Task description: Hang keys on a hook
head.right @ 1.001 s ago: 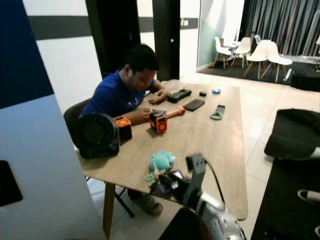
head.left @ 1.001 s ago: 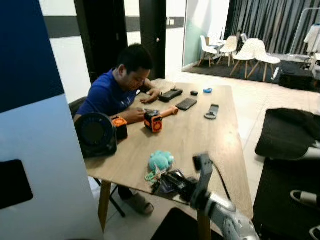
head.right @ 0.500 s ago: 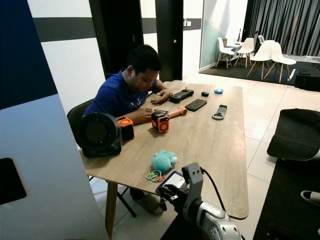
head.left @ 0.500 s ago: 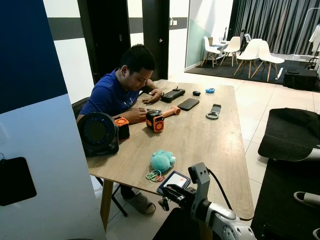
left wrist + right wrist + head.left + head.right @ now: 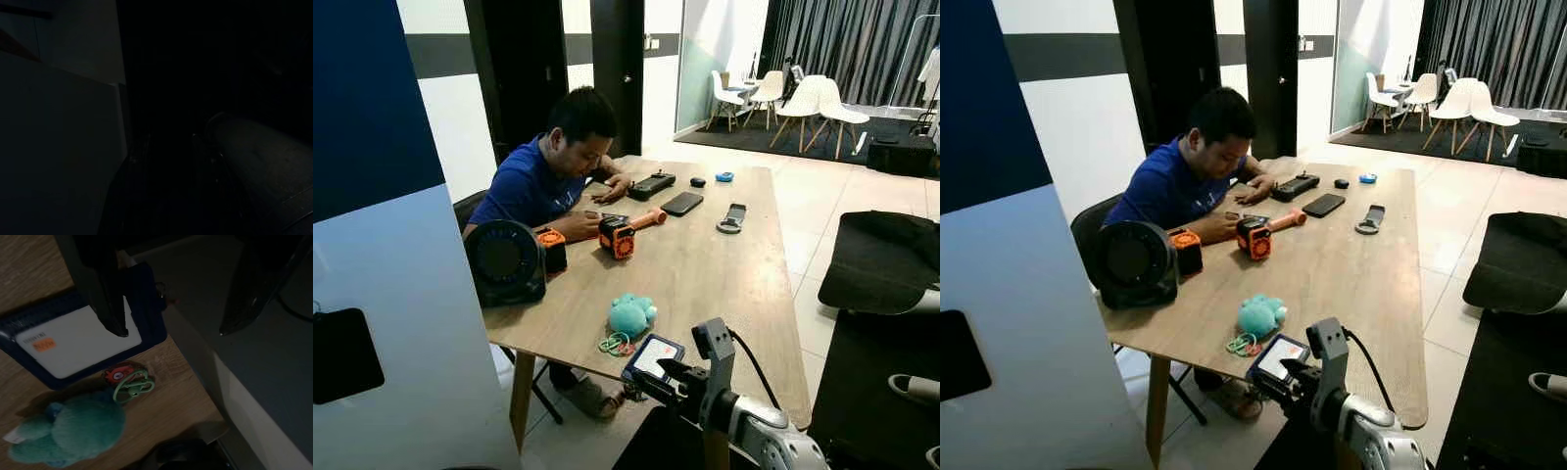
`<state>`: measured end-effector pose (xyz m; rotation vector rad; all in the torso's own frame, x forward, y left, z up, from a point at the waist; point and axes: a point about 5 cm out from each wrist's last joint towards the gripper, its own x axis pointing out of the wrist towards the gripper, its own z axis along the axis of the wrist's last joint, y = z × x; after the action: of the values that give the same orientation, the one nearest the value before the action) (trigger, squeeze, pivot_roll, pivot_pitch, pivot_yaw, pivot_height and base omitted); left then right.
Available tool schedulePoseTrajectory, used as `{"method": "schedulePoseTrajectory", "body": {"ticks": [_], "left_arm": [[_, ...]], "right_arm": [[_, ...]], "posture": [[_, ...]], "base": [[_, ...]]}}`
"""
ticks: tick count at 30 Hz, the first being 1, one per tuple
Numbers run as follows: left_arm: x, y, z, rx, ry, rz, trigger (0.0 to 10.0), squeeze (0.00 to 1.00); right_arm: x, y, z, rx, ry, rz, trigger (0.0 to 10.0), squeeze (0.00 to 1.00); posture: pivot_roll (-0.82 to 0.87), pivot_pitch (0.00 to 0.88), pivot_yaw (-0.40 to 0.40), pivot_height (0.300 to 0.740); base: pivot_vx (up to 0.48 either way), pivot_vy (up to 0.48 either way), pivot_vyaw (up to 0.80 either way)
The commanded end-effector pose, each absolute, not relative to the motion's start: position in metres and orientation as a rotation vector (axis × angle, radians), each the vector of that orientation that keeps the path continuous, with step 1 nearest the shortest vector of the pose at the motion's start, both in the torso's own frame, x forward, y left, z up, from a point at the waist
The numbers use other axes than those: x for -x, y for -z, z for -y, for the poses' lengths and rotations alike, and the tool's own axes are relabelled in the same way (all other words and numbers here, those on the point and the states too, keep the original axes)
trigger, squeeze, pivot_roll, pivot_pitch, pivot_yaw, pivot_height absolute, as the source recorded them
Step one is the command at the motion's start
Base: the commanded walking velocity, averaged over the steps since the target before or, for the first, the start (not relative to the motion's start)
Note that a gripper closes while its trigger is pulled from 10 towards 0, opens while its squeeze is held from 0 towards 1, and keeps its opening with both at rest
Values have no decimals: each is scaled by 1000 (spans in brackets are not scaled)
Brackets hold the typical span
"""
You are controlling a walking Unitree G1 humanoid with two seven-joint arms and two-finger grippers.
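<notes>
- The right gripper (image 5: 658, 375) is hovering at the near edge of the wooden table (image 5: 705, 269); its two black fingers (image 5: 105, 298) are spread apart and are grasping nothing.
- One blue card holder (image 5: 653, 357) with a white card is lying on the table edge, and one finger is crossing over it in the right wrist view.
- Small dark keys (image 5: 631, 394) are hanging below the table edge, under the card holder, just beside the fingers; I cannot tell whether they are touching.
- One bunch of green and red rings (image 5: 615, 344) and one teal plush toy (image 5: 630, 315) are lying just behind the holder.
- Farther away, one black round fan (image 5: 505, 262) is standing, and one person (image 5: 548, 176) is sitting at the table.
- The left arm is hanging idle; its fingers cannot be made out in the dark.
</notes>
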<state>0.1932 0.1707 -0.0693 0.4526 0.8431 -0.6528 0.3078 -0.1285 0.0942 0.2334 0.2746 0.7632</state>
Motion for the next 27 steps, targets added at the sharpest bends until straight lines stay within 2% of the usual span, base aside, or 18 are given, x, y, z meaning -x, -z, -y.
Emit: {"method": "schedulePoseTrajectory", "body": {"ticks": [1,6,11,14,27], "left_arm": [[-193,69,-177,-482,659,-855,10000,0],[-192,69,-176,-480,656,-855,10000,0],[-191,70,-177,-483,658,-858,10000,0],[-190,70,-177,-484,660,-858,10000,0],[-193,68,-178,-496,663,-846,10000,0]], "right_arm": [[-305,-94,128,-211,-778,-289,10000,0],[-307,-95,133,-201,-759,-285,10000,0],[-317,-88,149,-172,-608,-330,10000,0],[-323,-88,160,-237,-510,-330,10000,0],[-345,-103,169,-235,-400,-259,10000,0]], "posture": [[64,27,31,740],[65,28,27,740],[64,27,27,740],[64,25,27,740],[64,28,32,740]], "base": [[0,0,0],[0,0,0],[0,0,0],[0,0,0],[0,0,0]]}}
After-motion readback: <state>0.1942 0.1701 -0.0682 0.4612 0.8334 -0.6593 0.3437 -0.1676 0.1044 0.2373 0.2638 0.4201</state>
